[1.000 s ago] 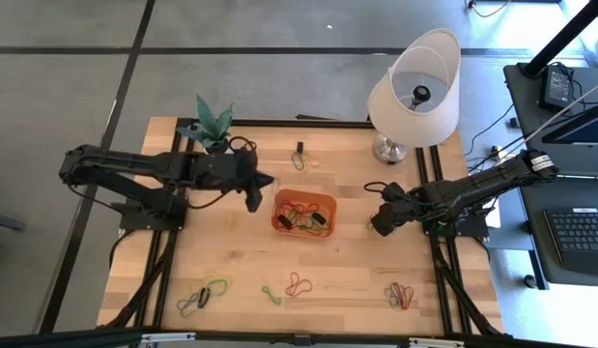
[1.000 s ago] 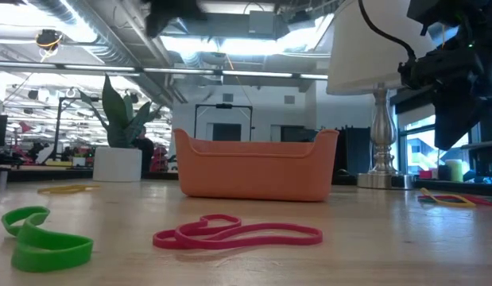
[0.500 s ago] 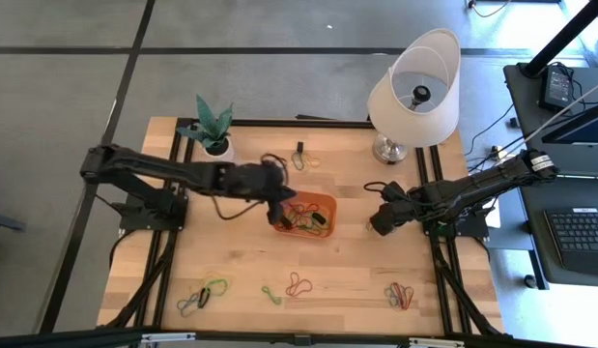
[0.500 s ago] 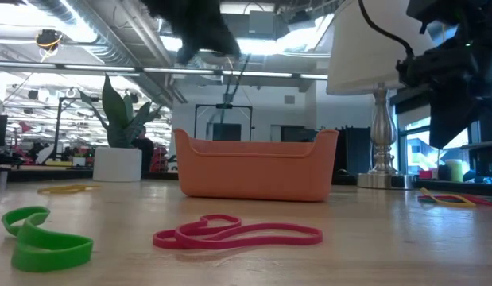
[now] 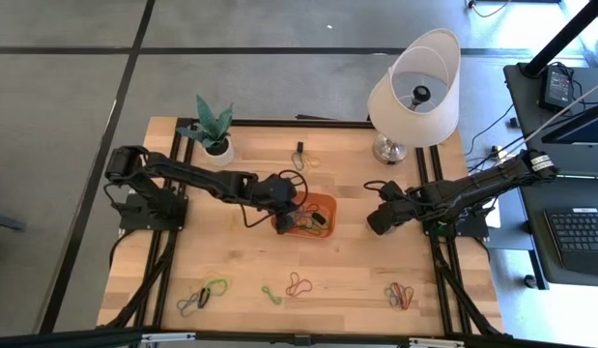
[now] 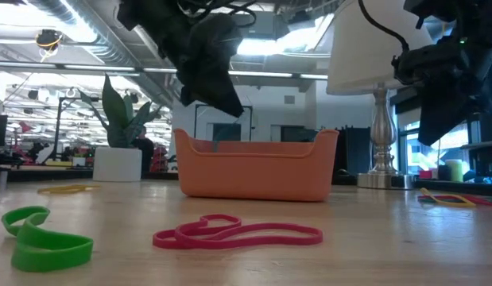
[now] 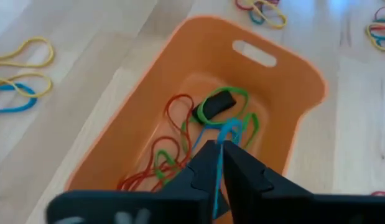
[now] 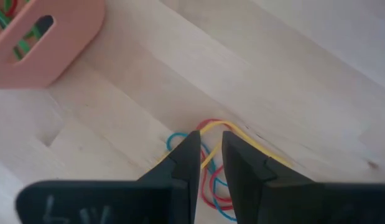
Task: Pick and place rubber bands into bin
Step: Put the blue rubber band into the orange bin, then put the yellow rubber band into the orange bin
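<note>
The orange bin (image 5: 324,199) stands mid-table with several red, green and black rubber bands (image 7: 208,115) in it. My left gripper (image 7: 222,152) hangs over the bin's left part (image 5: 283,222), shut on a blue rubber band (image 7: 229,132). My right gripper (image 5: 374,224) hovers right of the bin, part open above a bunch of red, yellow and blue bands (image 8: 208,127). Loose bands lie along the near edge: green (image 5: 207,290), red (image 5: 297,283) and mixed (image 5: 400,295). My left gripper pinches the blue band's strand (image 7: 218,180) between its two fingers, slanting down from the table's left. The band's loose loop (image 7: 228,134) hangs past the fingertips over the bin's inside. My right gripper has nothing between its two fingers, which point steeply down. Red and blue loops (image 8: 175,140) spread out below the fingertips, on the tabletop.
A lamp with a white shade (image 5: 414,87) stands at the far right, a potted plant (image 5: 213,135) at the far left. More bands and a small black thing (image 5: 300,155) lie behind the bin. A desk with a laptop (image 5: 579,227) is beyond the right edge.
My left gripper has gone toward the table's right edge and down, from left of the bin to just over its left part, tipping further downward.
</note>
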